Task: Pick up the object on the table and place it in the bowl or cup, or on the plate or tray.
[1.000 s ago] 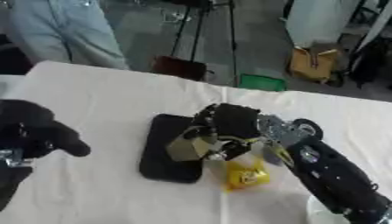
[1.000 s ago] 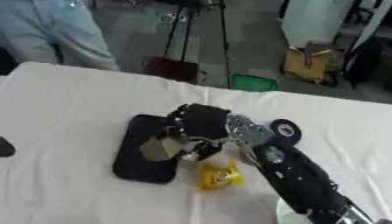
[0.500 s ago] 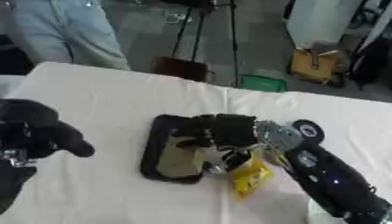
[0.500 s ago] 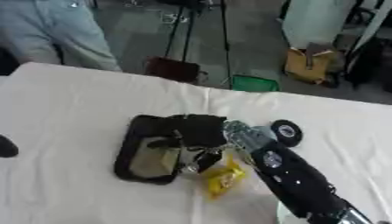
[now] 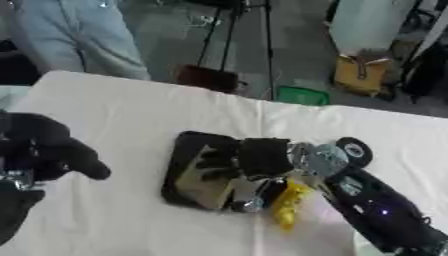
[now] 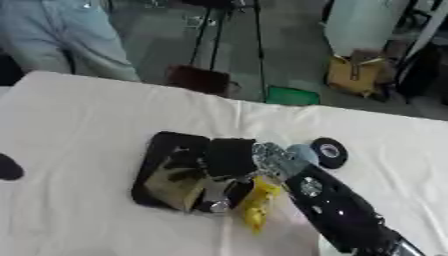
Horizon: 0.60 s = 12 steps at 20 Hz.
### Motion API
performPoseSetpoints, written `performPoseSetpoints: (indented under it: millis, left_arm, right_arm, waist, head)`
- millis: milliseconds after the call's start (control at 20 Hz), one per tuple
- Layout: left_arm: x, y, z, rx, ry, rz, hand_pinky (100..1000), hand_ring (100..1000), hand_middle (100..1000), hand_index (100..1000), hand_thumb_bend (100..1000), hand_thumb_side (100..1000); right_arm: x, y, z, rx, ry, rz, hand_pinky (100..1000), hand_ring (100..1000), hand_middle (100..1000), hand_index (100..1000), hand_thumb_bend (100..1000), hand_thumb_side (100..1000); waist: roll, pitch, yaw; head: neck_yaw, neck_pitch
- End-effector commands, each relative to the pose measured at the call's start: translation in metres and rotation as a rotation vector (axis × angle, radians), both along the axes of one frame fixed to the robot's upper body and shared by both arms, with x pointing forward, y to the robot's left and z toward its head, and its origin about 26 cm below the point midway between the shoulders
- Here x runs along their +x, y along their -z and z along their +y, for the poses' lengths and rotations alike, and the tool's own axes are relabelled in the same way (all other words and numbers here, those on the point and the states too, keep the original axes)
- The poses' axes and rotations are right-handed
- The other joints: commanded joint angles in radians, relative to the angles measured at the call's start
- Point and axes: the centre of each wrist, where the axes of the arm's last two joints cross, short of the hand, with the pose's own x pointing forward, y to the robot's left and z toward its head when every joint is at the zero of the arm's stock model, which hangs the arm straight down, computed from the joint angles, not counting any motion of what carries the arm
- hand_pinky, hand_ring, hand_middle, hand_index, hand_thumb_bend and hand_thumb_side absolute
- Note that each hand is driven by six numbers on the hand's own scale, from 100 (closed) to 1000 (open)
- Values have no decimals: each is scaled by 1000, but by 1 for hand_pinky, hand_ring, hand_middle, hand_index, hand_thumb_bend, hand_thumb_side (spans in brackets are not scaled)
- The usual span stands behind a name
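One tan object (image 5: 203,175) lies on the black tray (image 5: 181,159), in its middle and lower part; its shape is blurred, but it looks flat and angular, tilted a little. The right hand (image 5: 249,170) is over the tray's right half, just beside the object and partly on top of it; dark fingers (image 5: 213,161) reach across the upper part of the tan surface and seem to touch it; whether they hold the object or only rest against it, I cannot tell, because this part is blurred. Some silver parts of the hand (image 6: 214,197) hang at the tray's lower right corner, near the bottom edge of the object.

The tray sits on the white table (image 5: 122,110), a bit left of centre, with its long side going away from the robot and slightly askew. Just beside the tray's right edge, under the right wrist, a yellow thing (image 5: 288,202) lies on the cloth; it is long and narrow and touches or almost touches the hand. The right arm (image 5: 376,212) comes in from the lower right corner, black with a silver joint.

The left hand (image 5: 44,150) shows at the left edge of the left eye view, well apart from the tray; its fingers are curled and it holds nothing.
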Motion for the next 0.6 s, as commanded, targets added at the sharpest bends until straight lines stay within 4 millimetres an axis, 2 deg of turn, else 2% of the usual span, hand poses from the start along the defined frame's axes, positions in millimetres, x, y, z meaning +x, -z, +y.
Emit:
performPoseSetpoints:
  millis: [50, 100, 150, 200, 250, 300, 350, 400, 550, 600]
  left_arm:
    - [-4, -9, -3, -9, 21, -33, 805, 842, 849, 951, 100, 703]
    - [-4, -9, -2, -9, 21, -33, 805, 842, 849, 951, 100, 703]
    - [-4, -8, -2, -10, 18, -32, 805, 842, 849, 951, 100, 703]
    - [-4, -8, -2, -10, 17, -32, 805, 842, 849, 951, 100, 703]
    - [-4, -8, -1, -10, 17, -32, 805, 842, 849, 951, 100, 703]
    - [-4, -8, -2, -9, 18, -33, 805, 843, 849, 951, 100, 703]
    - [-4, -8, -2, -9, 19, -33, 805, 843, 849, 951, 100, 703]
    - [-4, -8, -2, -9, 20, -34, 805, 843, 849, 951, 100, 703]
    - [-4, -8, -3, -7, 24, -35, 805, 843, 850, 951, 100, 703]
    - [-4, -8, -3, -7, 25, -35, 805, 843, 850, 951, 100, 700]
  right_arm:
    - [1, -21, -7, 17, 2, -51, 1000, 1000, 1000, 1000, 283, 611]
    - [1, -25, -6, 37, -1, -65, 1000, 1000, 1000, 1000, 168, 564]
    - [2, -31, -3, 81, -3, -91, 1000, 1000, 1000, 1000, 181, 552]
    - [3, -37, -3, 129, 3, -116, 1000, 976, 1000, 1000, 280, 470]
    - [2, -43, -2, 184, 10, -144, 1000, 976, 1000, 1000, 280, 470]
    - [2, -49, -4, 236, 21, -173, 961, 885, 928, 961, 407, 360]
    - [1, -55, -4, 294, 26, -204, 961, 885, 928, 961, 407, 360]
    - [-1, -61, -5, 348, 34, -235, 939, 854, 895, 949, 440, 307]
    - [-6, -69, -4, 470, 36, -290, 913, 829, 869, 944, 436, 281]
    - [-8, -70, -3, 503, 35, -300, 906, 822, 857, 943, 257, 407]
  waist:
    - [5, -14, 0]
    - [7, -14, -3]
    - [9, -15, -9]
    - [9, -15, -12]
    - [10, -15, -14]
    - [10, -15, -14]
    - [10, -15, -15]
    - [10, -15, -14]
    - [10, -16, -16]
    - [11, -17, -19]
  head:
    - [5, -12]
    - [10, -12]
    - [17, -13]
    - [20, -14]
    - [23, -14]
    - [23, -15]
    - [23, -16]
    - [22, -17]
    - [22, -18]
    - [22, -18]
